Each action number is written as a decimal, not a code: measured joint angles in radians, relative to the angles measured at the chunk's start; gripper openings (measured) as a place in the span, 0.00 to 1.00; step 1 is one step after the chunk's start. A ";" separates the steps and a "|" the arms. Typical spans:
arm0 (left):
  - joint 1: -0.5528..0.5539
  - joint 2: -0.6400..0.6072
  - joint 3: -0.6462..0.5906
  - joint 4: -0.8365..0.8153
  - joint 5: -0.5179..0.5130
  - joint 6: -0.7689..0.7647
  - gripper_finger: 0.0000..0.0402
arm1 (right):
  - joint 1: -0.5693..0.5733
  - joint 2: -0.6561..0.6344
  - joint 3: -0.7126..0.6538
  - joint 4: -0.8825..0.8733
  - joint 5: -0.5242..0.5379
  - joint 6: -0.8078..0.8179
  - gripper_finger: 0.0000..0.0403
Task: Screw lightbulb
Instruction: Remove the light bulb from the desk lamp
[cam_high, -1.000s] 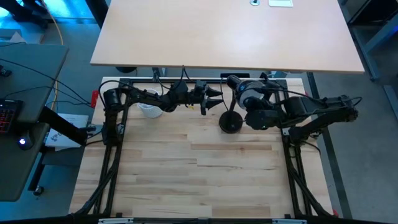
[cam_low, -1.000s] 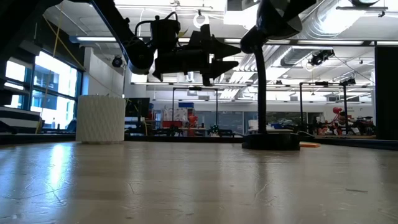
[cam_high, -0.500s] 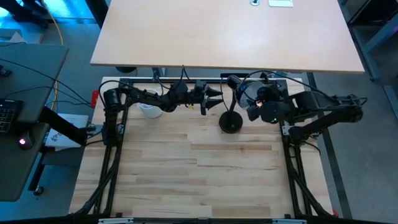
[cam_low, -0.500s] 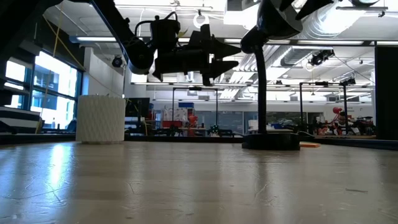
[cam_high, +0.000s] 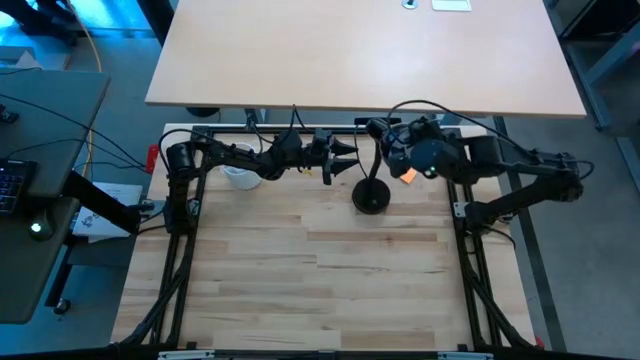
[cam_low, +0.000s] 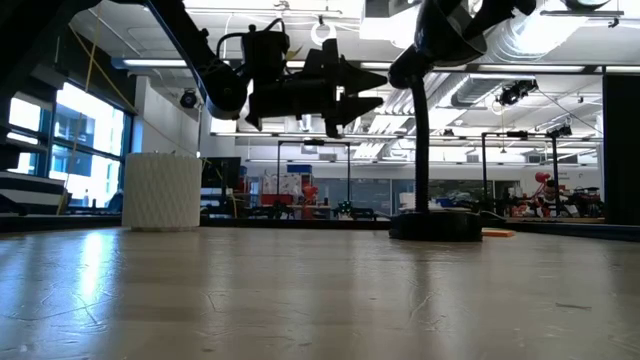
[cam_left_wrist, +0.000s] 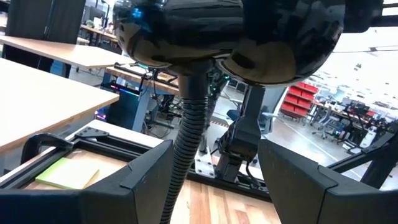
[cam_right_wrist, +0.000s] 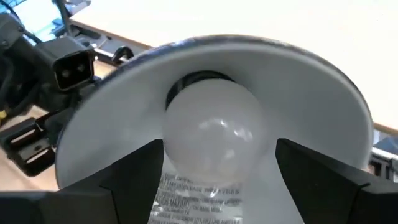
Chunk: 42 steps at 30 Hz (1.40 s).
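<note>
- Fingers of the right gripper (cam_right_wrist: 217, 186) stand spread wide, one on each side of the small white frosted lightbulb (cam_right_wrist: 211, 134), with clear gaps between pads and glass; nothing is clenched.
- Straight ahead of this claw, the bulb sits with its base in the socket inside the white-lined shade of the black desk lamp (cam_right_wrist: 211, 93); how deep the thread has gone is hidden.
- To turn it well, I judge the claw should keep its axis in line with the socket, close evenly on the widest part of the glass, and twist without side push.
- Off to the side of the lamp head, the left gripper (cam_high: 345, 160) hovers with its fingers parted, the black flexible lamp neck (cam_left_wrist: 189, 130) just beyond their tips.
- Moving forward and then closing would steady the lamp against the twist.
- Below both claws lies the pale wooden table (cam_high: 320, 280).
</note>
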 joint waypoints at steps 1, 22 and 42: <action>0.000 0.000 0.000 -0.001 0.000 0.000 0.57 | -0.010 0.001 0.000 0.012 -0.013 -0.016 0.76; 0.000 0.000 0.000 -0.003 0.000 0.000 0.57 | -0.035 0.033 0.000 -0.008 0.020 -0.890 0.76; 0.000 0.000 0.000 -0.008 0.002 -0.009 0.57 | 0.228 0.070 0.000 -0.141 0.324 -1.124 0.76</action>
